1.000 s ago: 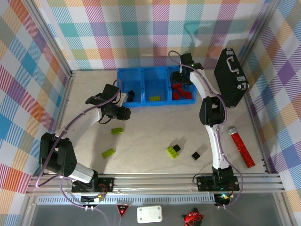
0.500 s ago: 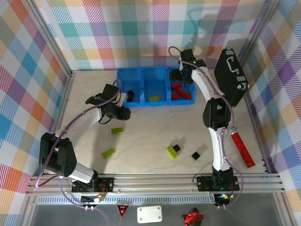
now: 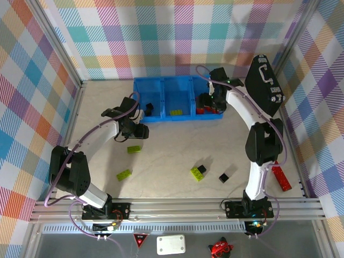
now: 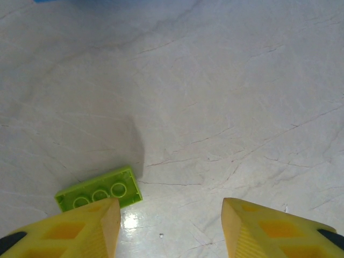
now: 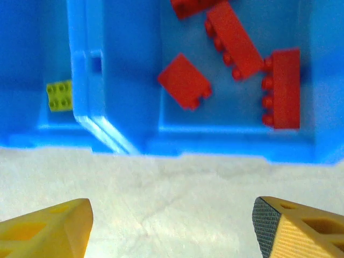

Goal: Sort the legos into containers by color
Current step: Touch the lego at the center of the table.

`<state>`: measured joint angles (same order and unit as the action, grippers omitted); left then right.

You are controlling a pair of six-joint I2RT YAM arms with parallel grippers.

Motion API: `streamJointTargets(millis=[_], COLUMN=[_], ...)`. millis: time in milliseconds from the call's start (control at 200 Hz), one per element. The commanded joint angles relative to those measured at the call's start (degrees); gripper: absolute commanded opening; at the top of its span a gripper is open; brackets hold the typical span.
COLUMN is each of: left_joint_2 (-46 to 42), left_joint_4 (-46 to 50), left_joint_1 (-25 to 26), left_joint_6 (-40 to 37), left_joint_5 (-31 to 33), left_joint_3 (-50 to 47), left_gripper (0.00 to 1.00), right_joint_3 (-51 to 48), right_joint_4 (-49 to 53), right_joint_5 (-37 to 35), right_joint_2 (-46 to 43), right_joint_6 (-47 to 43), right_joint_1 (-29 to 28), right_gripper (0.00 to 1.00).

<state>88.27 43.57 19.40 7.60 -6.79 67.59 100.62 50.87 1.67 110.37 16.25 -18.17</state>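
hovering left hand (image 4: 169,228) half open near lime lego (image 4: 99,194)

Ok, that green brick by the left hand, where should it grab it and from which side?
Probably from straight above, pinching the two long side walls of the green brick at mid-length. It lies flat, hollow underside up, so the top offers no hold. The open left hand closes along its length now, so turn it a quarter first.
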Motion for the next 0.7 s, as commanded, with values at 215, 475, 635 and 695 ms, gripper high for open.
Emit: streamJointTargets(millis=[215,475,635,695], left_joint_2=[-0.16,1.05,3.44,4.41], left_joint_4=[-2.48,-3.59,-4.33,-4.42], left_joint_1=[-0.15,-0.24,-0.41,-0.5], left_joint_6=[9.05,10.7,12.54,13.26], left_joint_5=[0.42,4.18,6.19,6.99], left_joint_3=[-6.4,-9.65,-9.84,-9.74], left_gripper=[0.56,0.6,0.73,0.76], right_joint_3=[-17.29,-28.41,-32.84,-34.08], right_joint_4=[-3.32,-3.58,-4.16,-4.2], right_joint_5=[4.81,2.51,2.08,1.91], right_joint_2=[-13.61,-21.02,-23.39,-24.0], right_joint_6=[3.1,7.17,9.17,9.58], right_joint_1=[-3.18,-9.32,-11.56,-12.03], right_gripper=[0.77,0.76,0.76,0.76])
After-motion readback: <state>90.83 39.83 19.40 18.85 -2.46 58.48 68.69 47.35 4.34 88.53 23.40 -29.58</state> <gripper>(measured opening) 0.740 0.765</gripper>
